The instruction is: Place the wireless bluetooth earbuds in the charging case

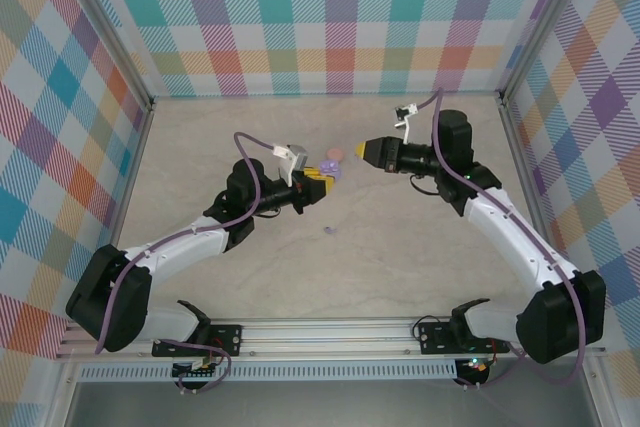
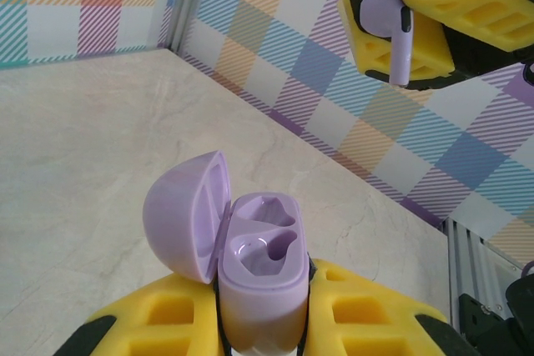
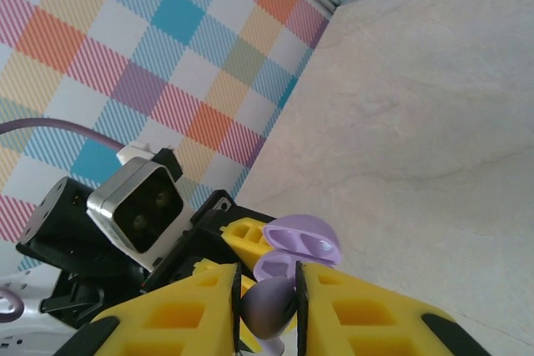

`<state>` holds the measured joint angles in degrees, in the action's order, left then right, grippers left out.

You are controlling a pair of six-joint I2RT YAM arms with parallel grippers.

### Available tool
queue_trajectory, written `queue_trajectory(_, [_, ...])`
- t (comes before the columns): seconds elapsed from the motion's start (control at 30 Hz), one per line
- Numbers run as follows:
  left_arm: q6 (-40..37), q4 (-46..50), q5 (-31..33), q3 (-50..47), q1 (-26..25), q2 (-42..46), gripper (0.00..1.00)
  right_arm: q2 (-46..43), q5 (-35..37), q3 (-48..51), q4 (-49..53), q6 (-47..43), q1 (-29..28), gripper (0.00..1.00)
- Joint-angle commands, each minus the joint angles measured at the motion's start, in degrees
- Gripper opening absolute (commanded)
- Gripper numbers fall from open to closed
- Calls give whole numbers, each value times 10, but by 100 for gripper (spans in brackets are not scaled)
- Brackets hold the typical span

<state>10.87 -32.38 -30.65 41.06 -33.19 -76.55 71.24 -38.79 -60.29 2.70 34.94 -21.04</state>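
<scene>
As I judge it, the step in hand is bringing the purple earbud over to the open charging case and seating it. To do that well, I want the bud's stem lined up above one of the two wells before I descend, rather than sliding in from the side. The lid stands hinged open to one side of the left jaws, so I would come in from the side away from it to avoid knocking it shut. I would go slowly, hold the left arm steady, and let go only once the bud sits in its well. It is small and smooth, and I expect it could twist if it catches the rim.

The left jaws are closed on the case, clamping its lower body between the yellow pads, with both wells empty. The right jaws are closed on the earbud, pinched at their tips with its stem poking out.

From the right wrist, the case lies just beyond the right jaws' tips, near the bud but apart from it. On the desk, a tiny purple piece lies clear of both jaws, nearer the arm bases. I take it for the second earbud.
</scene>
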Motion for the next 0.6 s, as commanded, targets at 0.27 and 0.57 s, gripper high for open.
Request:
queue_trajectory(0.27, [-46,-63,-42,-16,-9,8,19,-23,22,-15,-19,-51,-61,26])
queue_trajectory(0.57, [-71,-102,-36,-31,-21,19,19,-53,79,12,-54,-63,-90,26])
